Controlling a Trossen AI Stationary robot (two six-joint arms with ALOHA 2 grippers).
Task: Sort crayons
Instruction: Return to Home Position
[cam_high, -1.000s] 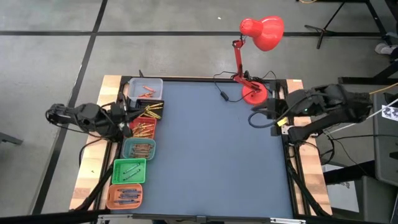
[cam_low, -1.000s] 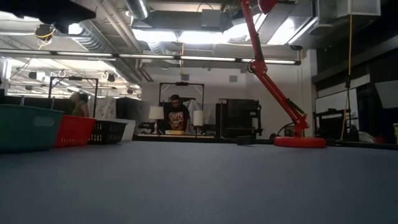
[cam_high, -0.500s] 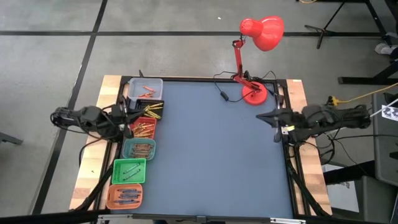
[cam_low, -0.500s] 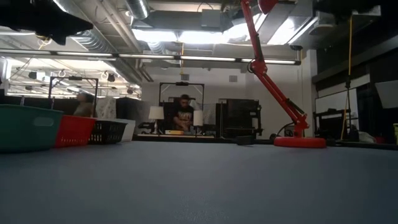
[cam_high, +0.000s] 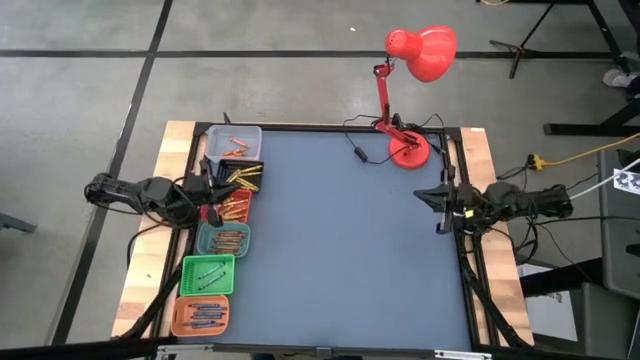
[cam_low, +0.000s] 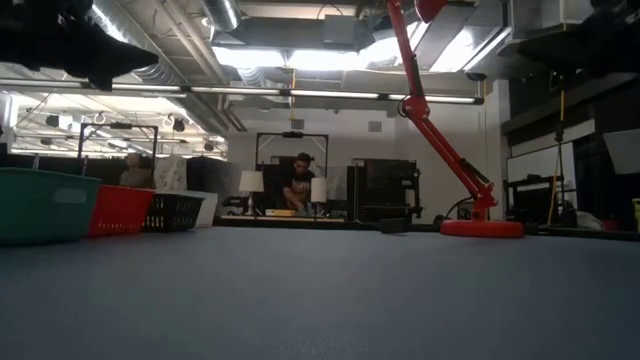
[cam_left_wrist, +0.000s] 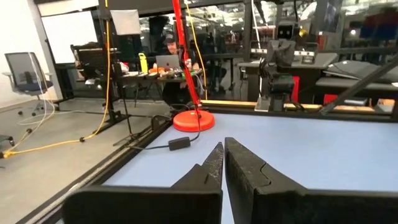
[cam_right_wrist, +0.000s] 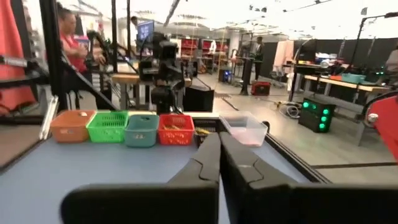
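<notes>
Worktop (cam_high: 340, 250): blue mat, with six bins in a row along its left edge.

Crayons (cam_high: 243, 177): all that can be seen lie inside the bins; none seen on the open mat. The high view and the right wrist view look into the bins. The low view shows just the outer walls of the teal bin (cam_low: 40, 205), red bin (cam_low: 120, 211) and black bin (cam_low: 170, 211).

Left gripper (cam_high: 212, 188): at the left edge, over the black bin (cam_high: 240, 178) and red bin (cam_high: 232, 207). Its wrist view shows the gripper (cam_left_wrist: 224, 144) with fingers (cam_left_wrist: 245, 171) drawn together to a thin slit, holding nothing.

Right gripper (cam_high: 432, 196): at the right edge, over the mat. In its wrist view the gripper (cam_right_wrist: 216, 134) has its fingers pressed together, empty, and faces the whole bin row across the worktop.

Red lamp (cam_high: 420, 52): base at the far right corner.

One person (cam_low: 300, 184) sits in the room behind, seen in the low view.
</notes>
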